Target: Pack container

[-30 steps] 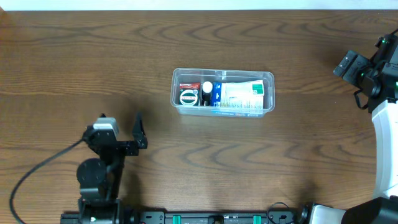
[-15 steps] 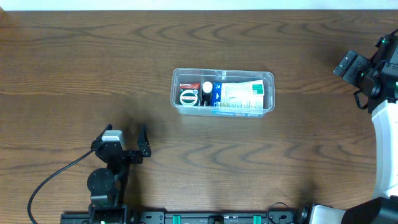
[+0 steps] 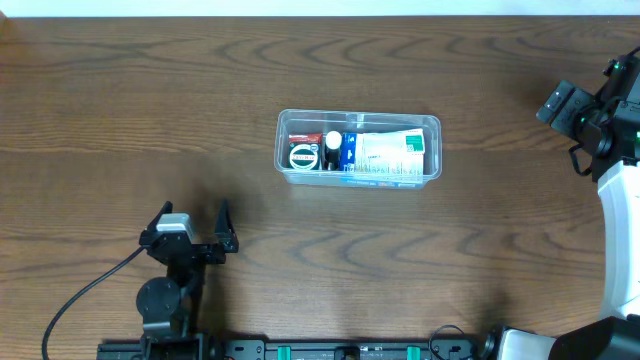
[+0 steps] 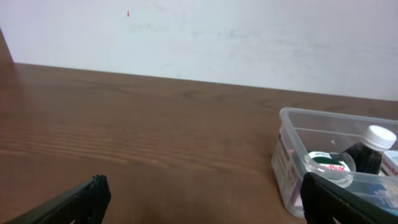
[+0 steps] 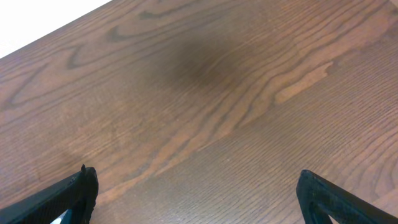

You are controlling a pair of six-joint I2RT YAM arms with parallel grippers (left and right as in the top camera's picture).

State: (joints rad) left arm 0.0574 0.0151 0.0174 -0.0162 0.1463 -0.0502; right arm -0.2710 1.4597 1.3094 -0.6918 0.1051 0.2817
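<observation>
The clear plastic container (image 3: 433, 125) sits at the table's middle, filled with a round green-and-white tin (image 3: 302, 157), a dark bottle with a white cap (image 3: 332, 143) and blue-and-white packets (image 3: 388, 152). My left gripper (image 3: 192, 225) is open and empty at the near left, well short of the container. In the left wrist view the container (image 4: 287, 155) shows at the right with the tin (image 4: 328, 165) and bottle (image 4: 372, 146) inside, between and beyond my open fingers (image 4: 202, 202). My right gripper (image 3: 562, 104) is at the far right edge; its fingers (image 5: 196, 196) are spread wide over bare wood.
The brown wood table (image 3: 150, 110) runs to a white wall at the back (image 4: 249, 37). A black cable (image 3: 70, 290) trails from the left arm at the near edge.
The left arm has drawn back toward the near edge and lowered, its gripper still open. The right arm and the container have not moved.
</observation>
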